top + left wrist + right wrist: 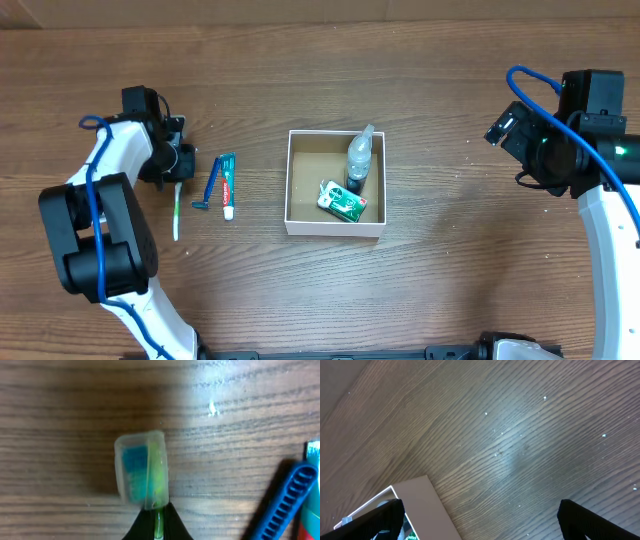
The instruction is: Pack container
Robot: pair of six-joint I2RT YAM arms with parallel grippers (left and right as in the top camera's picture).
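Left tool (159, 524) pinching slim green toothbrush (142, 472), head clear-capped; right tool (481, 510) hovering spread wide near square white-rimmed cardboard container (335, 228).

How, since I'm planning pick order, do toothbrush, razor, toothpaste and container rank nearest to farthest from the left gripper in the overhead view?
1. toothbrush, pinched by the left gripper.
2. razor, next over toward mid-table.
3. toothpaste, alongside the razor's far side.
4. container, mid-table.
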